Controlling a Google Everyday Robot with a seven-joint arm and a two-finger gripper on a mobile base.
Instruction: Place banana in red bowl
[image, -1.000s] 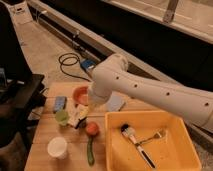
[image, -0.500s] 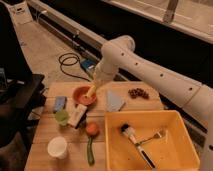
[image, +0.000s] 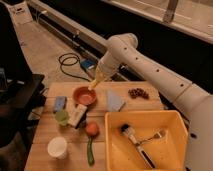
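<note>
The gripper (image: 98, 79) hangs above the table, its pale yellow fingers shut with no banana between them. Their tips overlap the red bowl's far right rim in the picture; whether they are clear of it or touching it, I cannot tell. Neither the carry nor the release is under way: the banana is not in the grip.

The next move, as I judge it, calls for parting the fingers to take hold of the banana, so that it can then be carried to the shallow dish.

The bowl sits toward the table's far edge, left of centre. Just beside it on the right lies a pale blue wedge (image: 114, 100); on its near side a white block (image: 78, 114), a green piece (image: 62, 117) and a blue block (image: 59, 103). Nearer the front edge are an orange-red fruit (image: 92, 129), a green vegetable (image: 90, 151) and a white cup (image: 57, 147). The yellow bin (image: 116, 145) fills the near right corner.
</note>
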